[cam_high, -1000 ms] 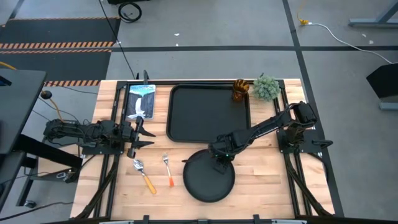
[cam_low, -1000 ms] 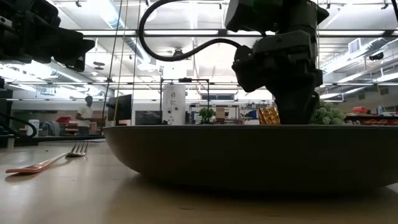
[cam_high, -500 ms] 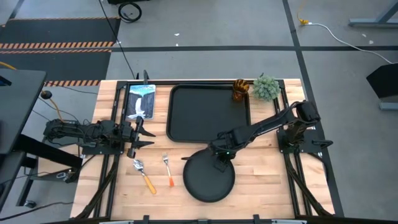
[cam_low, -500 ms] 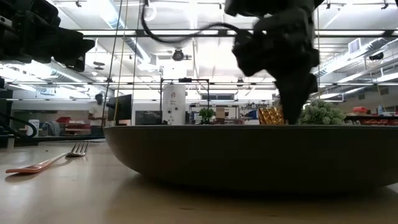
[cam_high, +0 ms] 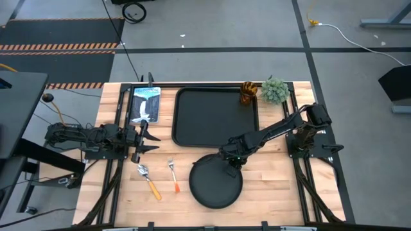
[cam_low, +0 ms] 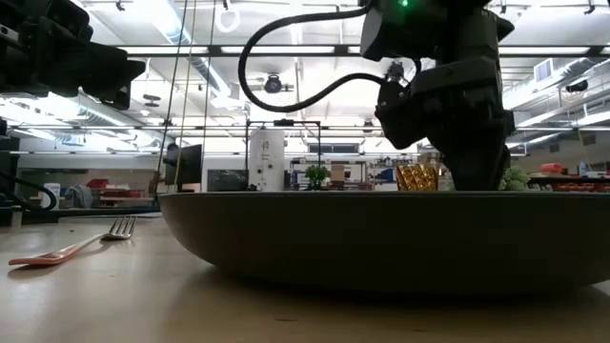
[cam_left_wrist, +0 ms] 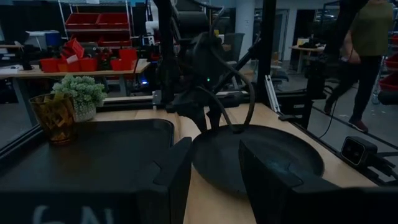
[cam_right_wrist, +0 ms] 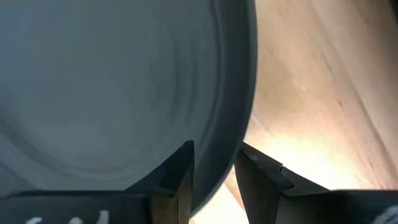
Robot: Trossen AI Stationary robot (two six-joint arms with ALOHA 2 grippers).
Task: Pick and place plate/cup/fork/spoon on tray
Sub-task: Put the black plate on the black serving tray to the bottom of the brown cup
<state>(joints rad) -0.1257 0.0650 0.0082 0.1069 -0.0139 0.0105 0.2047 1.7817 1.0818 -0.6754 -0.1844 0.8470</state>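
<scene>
The round black plate (cam_high: 216,182) lies flat on the wooden table near its front edge; it fills the low view (cam_low: 381,238). My right gripper (cam_high: 230,168) is at the plate's far rim, closing on it. The black tray (cam_high: 215,117) lies beyond the plate. The amber cup (cam_high: 248,93) stands at the tray's far right corner. The fork (cam_high: 174,175) and the spoon (cam_high: 148,180) lie left of the plate. My left gripper (cam_high: 144,138) is open and empty, left of the tray. My right gripper has the plate's far rim (cam_right_wrist: 231,134) between its two fingers, one finger (cam_right_wrist: 180,168) inside the plate and one (cam_right_wrist: 261,171) outside. The fingers come from above, pointing down. The plate lies flat on the table.
A small green plant (cam_high: 275,90) stands right of the cup. A packet (cam_high: 145,106) lies left of the tray. Bare wood lies right of the plate. A person (cam_left_wrist: 367,37) walks in the room beyond the table.
My right gripper has shifted a little toward the table's right edge along the plate's far rim. The plate has kept its place on the table.
</scene>
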